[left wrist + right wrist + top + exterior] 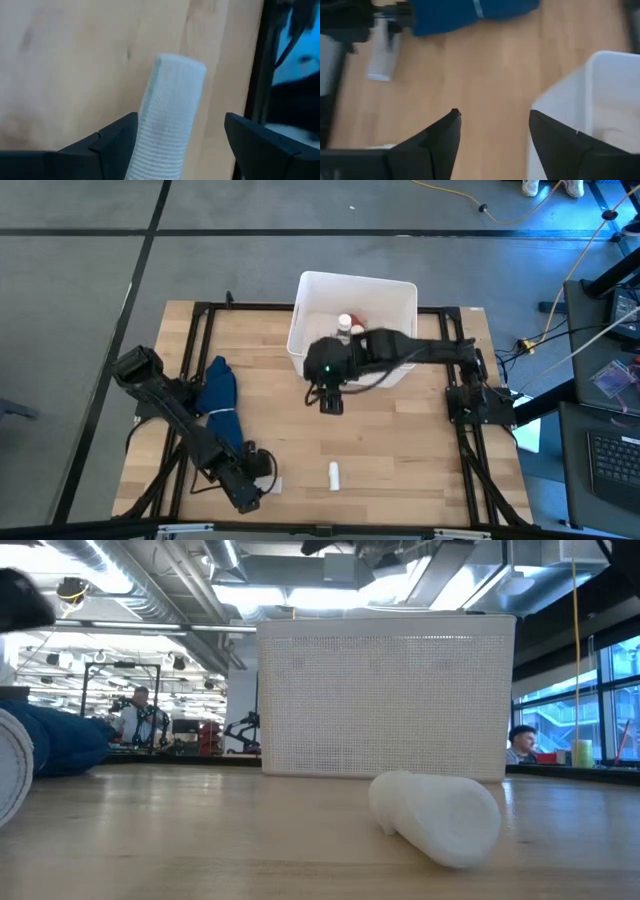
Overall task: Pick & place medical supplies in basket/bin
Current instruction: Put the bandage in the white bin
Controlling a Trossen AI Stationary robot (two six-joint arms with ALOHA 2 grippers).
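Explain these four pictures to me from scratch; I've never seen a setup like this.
This is a robot with two dark arms at a wooden table, sorting medical supplies into a white basket.

One picture looks straight down from above, one looks level across the tabletop, and two come from cameras on the arms' wrists.

The left gripper sits at the table's near left corner, its fingers open on either side of a white ribbed roll lying on the wood, not yet gripped. The right gripper hovers beside the basket's front wall, open and empty.

A white bottle lies on the table, a blue cloth on the left. White-capped bottles already lie in the basket.
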